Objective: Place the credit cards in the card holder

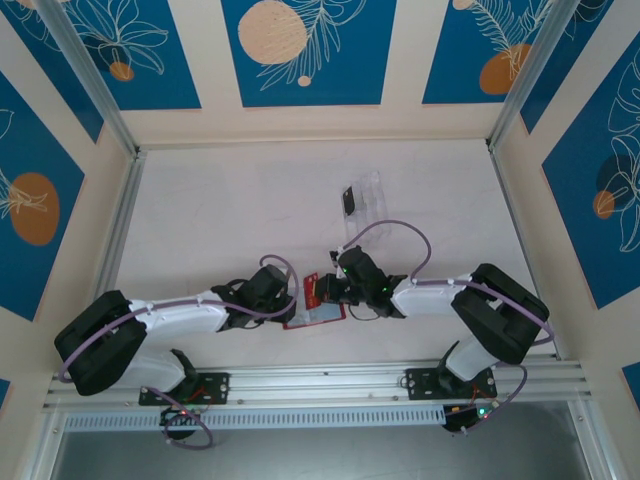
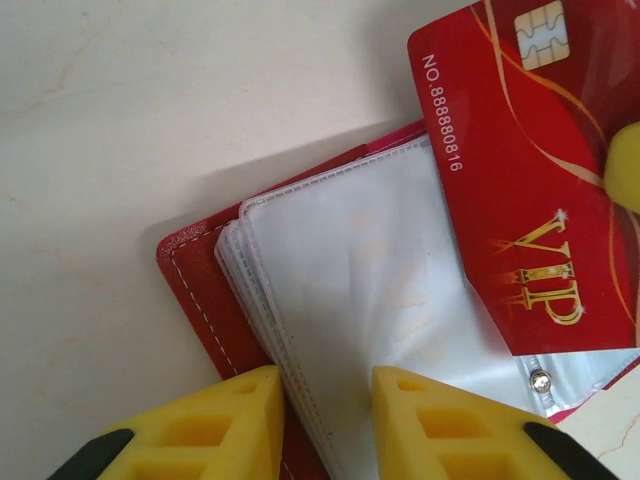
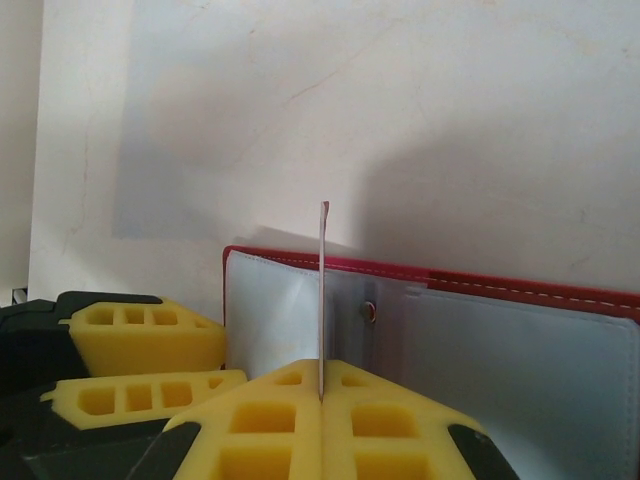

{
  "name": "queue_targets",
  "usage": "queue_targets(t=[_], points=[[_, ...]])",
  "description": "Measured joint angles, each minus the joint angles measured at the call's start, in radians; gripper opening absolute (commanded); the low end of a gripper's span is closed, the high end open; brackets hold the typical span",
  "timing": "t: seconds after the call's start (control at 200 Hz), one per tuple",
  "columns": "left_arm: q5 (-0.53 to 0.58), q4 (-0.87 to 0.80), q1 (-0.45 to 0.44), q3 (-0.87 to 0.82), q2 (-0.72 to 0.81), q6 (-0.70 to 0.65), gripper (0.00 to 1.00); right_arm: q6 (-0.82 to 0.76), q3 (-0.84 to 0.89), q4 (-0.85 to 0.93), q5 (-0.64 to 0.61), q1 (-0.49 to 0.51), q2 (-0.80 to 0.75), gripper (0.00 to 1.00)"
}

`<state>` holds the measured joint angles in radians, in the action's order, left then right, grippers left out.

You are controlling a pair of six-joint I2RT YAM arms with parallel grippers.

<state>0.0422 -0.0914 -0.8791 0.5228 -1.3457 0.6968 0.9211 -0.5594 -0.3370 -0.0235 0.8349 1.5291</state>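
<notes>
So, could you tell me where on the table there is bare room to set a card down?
The table is bare between the left rail and the clear tray, and again right of the tray. It is crowded near centre, where the left end effector and right end effector meet over the card holder.

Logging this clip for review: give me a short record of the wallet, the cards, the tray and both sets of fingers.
wallet: open on the table, clear sleeves facing up
red card: gripped over the sleeves, apparently not yet in one
right fingers: shut on the red card
left fingers: open, straddling the sleeves' edge
tray: clear, farther back on the table
black card: in the tray
</notes>
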Motion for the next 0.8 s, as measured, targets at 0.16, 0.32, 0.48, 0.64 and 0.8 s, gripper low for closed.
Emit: queue_targets(t=[0.16, 0.32, 0.48, 0.64, 0.8], points=[[0.0, -0.001, 0.0, 0.0, 0.0, 0.0, 0.28, 0.018, 0.011, -0.015, -0.007, 0.006, 0.001, 0.0], [0.0, -0.006, 0.0, 0.007, -0.006, 0.0, 0.28, 0.042, 0.032, -0.027, -0.031, 0.022, 0.0, 0.0], [0.0, -0.009, 0.0, 0.008, -0.006, 0.0, 0.28, 0.07, 0.05, -0.047, -0.061, 0.041, -0.002, 0.0], [0.0, -0.011, 0.0, 0.009, -0.006, 0.0, 0.28, 0.098, 0.072, -0.048, -0.084, 0.058, -0.025, 0.0], [0.0, -0.011, 0.0, 0.009, -0.006, 0.0, 0.27, 0.127, 0.098, -0.038, -0.112, 0.075, -0.054, 0.0]])
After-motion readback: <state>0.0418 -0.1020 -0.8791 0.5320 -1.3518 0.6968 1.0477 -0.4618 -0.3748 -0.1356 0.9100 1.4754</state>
